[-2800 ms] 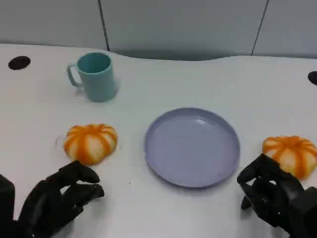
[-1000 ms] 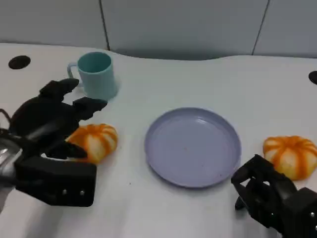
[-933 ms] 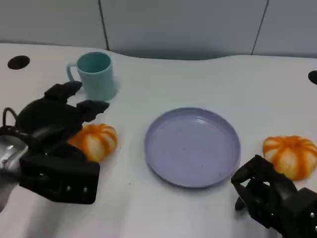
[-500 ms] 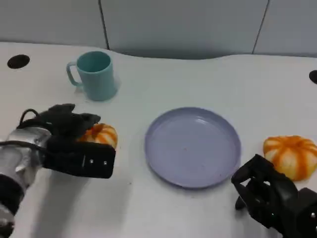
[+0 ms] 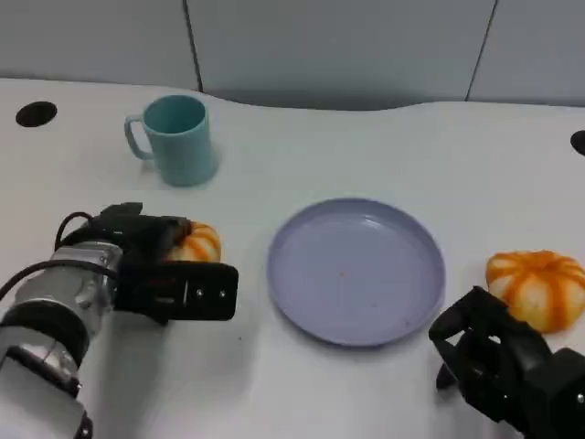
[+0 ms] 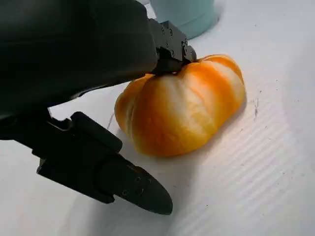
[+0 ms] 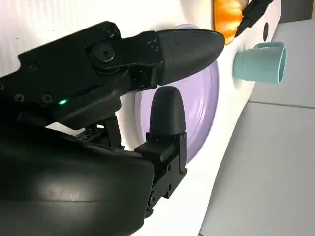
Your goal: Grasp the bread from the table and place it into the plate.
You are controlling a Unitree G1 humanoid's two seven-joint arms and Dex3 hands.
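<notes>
Reaching: the left hand (image 5: 151, 265) is down on the pumpkin-shaped bread (image 5: 196, 243) that lies left of the lilac plate (image 5: 355, 271), both on the white table (image 5: 366, 155).
Grip so far: in the left wrist view one finger (image 6: 170, 46) lies on top of the bread (image 6: 182, 105) and another finger (image 6: 106, 169) stands off its near side, so the hand (image 6: 74, 64) brackets the bun without yet closing on it, as I judge it.
Bread: resting on the table, just beside the plate's left rim but apart from it.
Plate: nothing lies in it.
Done: the approach to the bread only.
Left to do: close on the bun, lift it, carry it right to the plate and set it down.
Right hand (image 5: 507, 366): low at the plate's near right, fingers curled in and holding nothing; the right wrist view shows its fingers (image 7: 167, 49) over the plate (image 7: 206, 98).
Second bread (image 5: 537, 285): right of the plate, just beyond the right hand, untouched.
Teal mug (image 5: 174, 139): behind the plate to its left, well apart from the bread.
Open room: the strip of table between bread and plate is bare, so the carry looks short and free.
Edges: the plate's raised rim is the one thing to clear, which calls for a lift rather than a slide.
</notes>
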